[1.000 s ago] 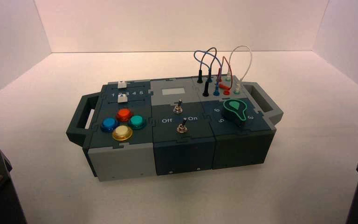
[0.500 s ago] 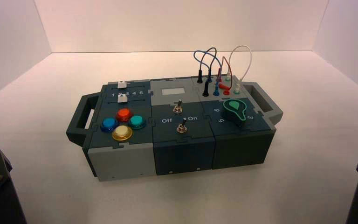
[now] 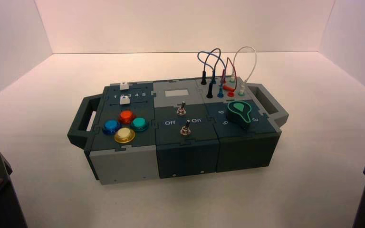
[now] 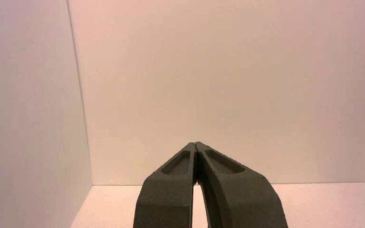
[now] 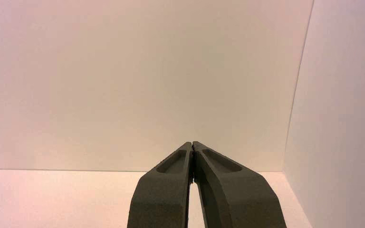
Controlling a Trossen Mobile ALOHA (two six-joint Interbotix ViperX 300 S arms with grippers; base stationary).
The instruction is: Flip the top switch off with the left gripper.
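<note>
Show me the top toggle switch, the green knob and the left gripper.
Top switch, the small metal toggle [image 3: 182, 110]: high view, on its silver base.
Green teardrop knob [image 3: 240, 111]: high view, on its top face.
Black left gripper [image 4: 196, 145]: left wrist view, at its touching fingertips.

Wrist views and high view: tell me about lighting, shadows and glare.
High view: warm pinkish light; the box casts only a faint shadow at its front; small glints on the yellow button. Left wrist view: the shut left gripper is dark against an evenly lit wall. Right wrist view: likewise the right gripper.
</note>
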